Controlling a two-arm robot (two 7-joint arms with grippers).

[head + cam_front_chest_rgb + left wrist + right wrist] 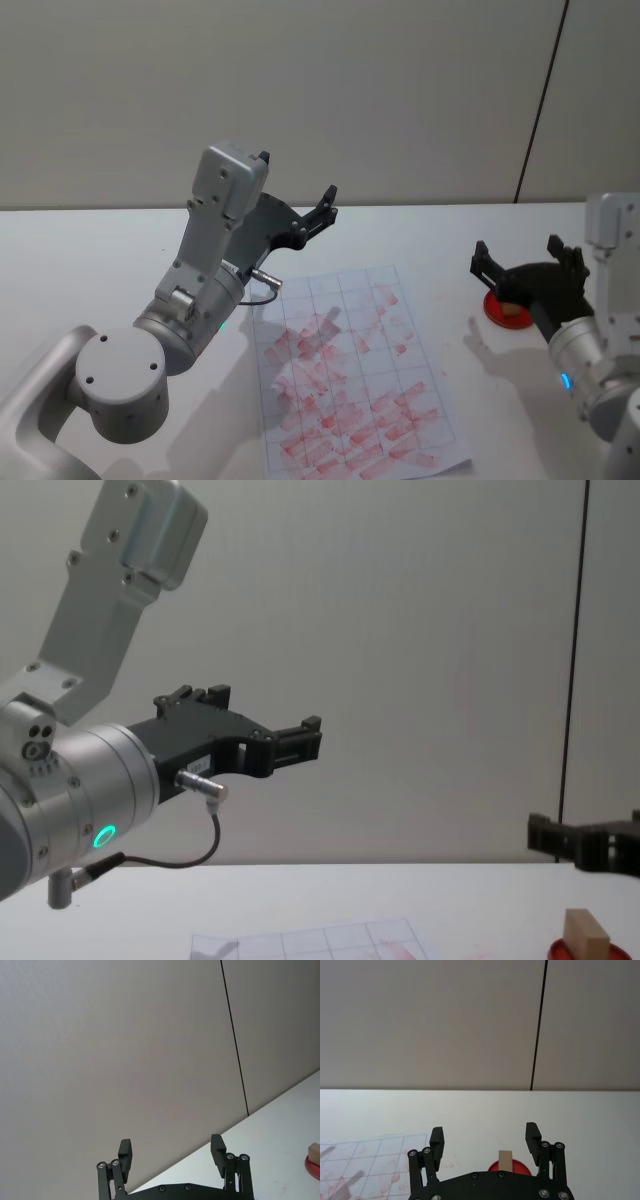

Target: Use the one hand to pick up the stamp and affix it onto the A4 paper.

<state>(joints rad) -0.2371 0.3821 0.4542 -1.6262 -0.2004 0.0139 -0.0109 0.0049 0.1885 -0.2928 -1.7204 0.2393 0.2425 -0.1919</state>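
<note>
Head view: the right gripper (516, 252) hangs to the right of the paper (350, 370), jaws spread, nothing in them. The stamp (514, 313) stands on a red ink pad (495, 308), right of the paper & apart from it, below the gripper. The left gripper (296, 176) is parked high over the paper's far-left corner, jaws spread, empty. Risk 1: the paper is loose & looks creased near its left side, so a slanted press could shift it or smear the print. Risk 2: it's already crowded w/ red marks, so a new print prob. lands on an old one.

Left wrist view: the stamp (314, 1151) & pad sit far off at the frame edge. No risk from this arm unless the right arm swings across the paper's far side into it.

Right wrist view: the stamp (505, 1160) lines up approx btwn the 2 spread jaws but lower. Risk 3: an off-centre descent would tip the block on the pad. Risk 4: a grip too low could catch the pad & drag it along.

Chest view: the stamp (586, 932) is upright & narrow, so easy to topple.

Surface & room: plain white table (100, 260), smooth, w/ nothing pinning the paper. Bare beige wall (300, 80) beyond the paper, w/ 1 dark vertical seam (540, 100).
</note>
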